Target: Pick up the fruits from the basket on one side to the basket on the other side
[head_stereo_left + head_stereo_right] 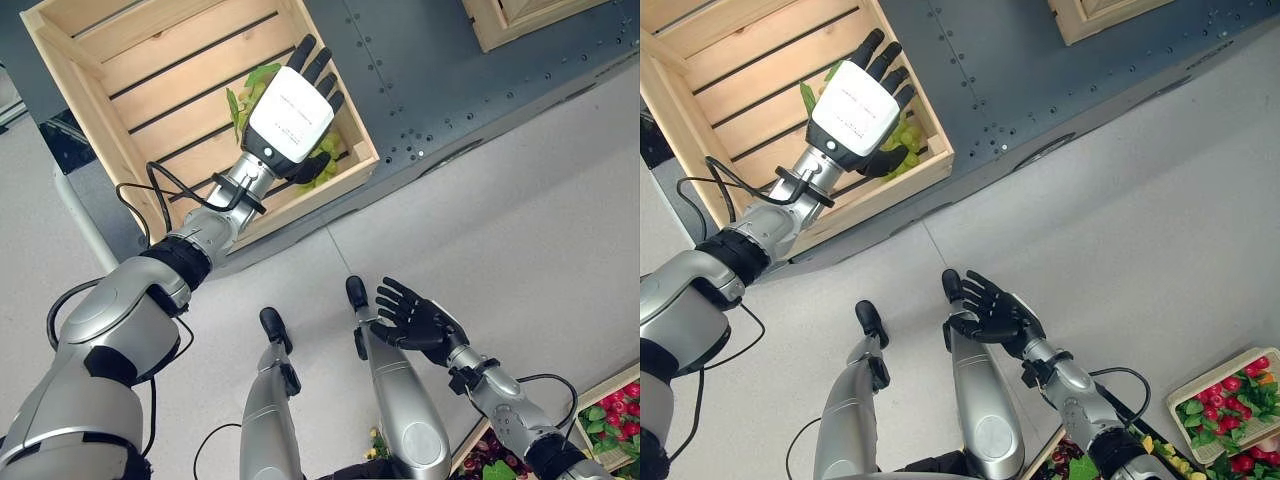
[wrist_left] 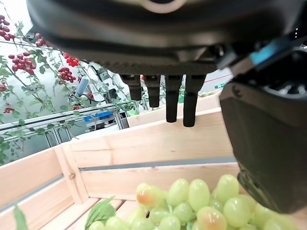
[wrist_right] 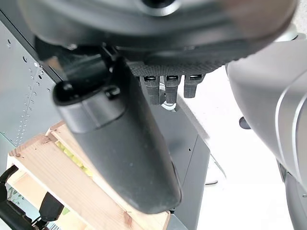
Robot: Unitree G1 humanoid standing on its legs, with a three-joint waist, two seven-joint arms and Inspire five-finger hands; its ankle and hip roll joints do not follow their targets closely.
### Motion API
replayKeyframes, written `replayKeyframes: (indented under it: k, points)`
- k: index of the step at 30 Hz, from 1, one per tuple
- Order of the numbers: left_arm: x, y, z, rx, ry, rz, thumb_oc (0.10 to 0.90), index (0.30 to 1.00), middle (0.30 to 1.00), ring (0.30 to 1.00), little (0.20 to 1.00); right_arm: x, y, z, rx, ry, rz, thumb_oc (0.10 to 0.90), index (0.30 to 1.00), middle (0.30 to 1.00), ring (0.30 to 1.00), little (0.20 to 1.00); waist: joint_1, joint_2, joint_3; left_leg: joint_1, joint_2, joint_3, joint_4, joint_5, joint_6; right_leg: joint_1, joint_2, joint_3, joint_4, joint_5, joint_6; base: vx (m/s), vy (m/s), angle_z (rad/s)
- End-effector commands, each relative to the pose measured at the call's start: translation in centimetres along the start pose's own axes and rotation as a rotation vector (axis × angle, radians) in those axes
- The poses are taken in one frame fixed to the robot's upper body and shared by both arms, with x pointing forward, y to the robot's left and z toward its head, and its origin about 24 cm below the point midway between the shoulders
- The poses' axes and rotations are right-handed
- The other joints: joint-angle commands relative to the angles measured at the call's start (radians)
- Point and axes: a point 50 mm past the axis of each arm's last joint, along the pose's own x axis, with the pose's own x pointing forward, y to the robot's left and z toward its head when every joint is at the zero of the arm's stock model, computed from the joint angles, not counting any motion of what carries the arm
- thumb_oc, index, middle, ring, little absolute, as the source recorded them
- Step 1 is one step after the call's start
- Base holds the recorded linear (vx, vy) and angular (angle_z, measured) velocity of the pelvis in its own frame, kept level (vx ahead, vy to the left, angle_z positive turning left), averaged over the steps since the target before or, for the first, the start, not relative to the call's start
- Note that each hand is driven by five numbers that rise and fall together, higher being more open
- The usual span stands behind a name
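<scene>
From the left eye view, the left hand (image 1: 290, 115) hangs over the wooden crate (image 1: 85, 60), near its front right corner, fingers straight and spread. The grapes (image 1: 325, 165) lie on the slats just under the palm, leaves poking out beside it. The right hand (image 1: 418, 320) waits low and well apart, palm up, fingers loosely spread, holding nothing.

The right eye view adds a tray of red fruit (image 1: 1230, 400) at the lower right.

In the left wrist view, the fingers (image 2: 175, 103) point straight out above the green bunch, not touching it, with the crate wall beyond.

The right wrist view shows that hand's fingers hanging relaxed.

To finish well, I'd say the left hand should lower and close on the grapes, without snagging the leaves.
</scene>
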Motion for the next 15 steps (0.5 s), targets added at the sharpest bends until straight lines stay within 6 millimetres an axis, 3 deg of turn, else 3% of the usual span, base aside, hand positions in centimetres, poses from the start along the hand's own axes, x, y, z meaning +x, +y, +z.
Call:
replayKeyframes:
  k: [1,2,5,15]
  points:
    - [4.5,3.7,-4.7,0.077,0.158,0.083,0.8,0.9,0.9,0.9,0.9,0.5,1.3,1.9,0.0,-0.115,0.097,0.8,0.9,0.9,0.9,0.9,-0.021,-0.044,-0.01,-0.102,0.019,-0.008,0.187,-0.073,-0.003,0.045,0.016,-0.025,-0.059,0.036,-0.025,0.0,0.0,0.0]
    - [4.4,3.0,-4.7,0.089,0.172,-0.017,0.8,0.9,0.9,0.9,0.9,0.6,1.3,2.1,0.001,-0.117,0.095,0.8,0.9,0.9,0.9,0.9,-0.023,-0.044,-0.01,-0.106,0.018,-0.008,0.189,-0.072,-0.006,0.042,0.015,-0.025,-0.056,0.037,-0.024,0.0,0.0,0.0]
    - [4.1,2.3,-4.7,0.13,0.169,-0.103,0.8,0.9,0.9,0.9,0.9,0.8,1.4,2.4,-0.001,-0.122,0.089,0.8,0.9,0.9,0.9,0.9,-0.025,-0.043,-0.01,-0.106,0.016,-0.005,0.184,-0.071,-0.003,0.039,0.014,-0.022,-0.062,0.04,-0.021,0.0,0.0,0.01]
    - [4.7,2.0,-4.8,0.295,0.163,-0.239,0.8,0.9,0.9,0.9,0.9,1.2,1.2,2.9,-0.008,-0.138,0.084,0.8,0.9,0.9,0.9,0.9,-0.04,-0.041,-0.01,-0.115,0.014,0.012,0.171,-0.066,-0.001,0.016,0.011,-0.018,-0.077,0.057,-0.017,0.0,0.005,-0.04]
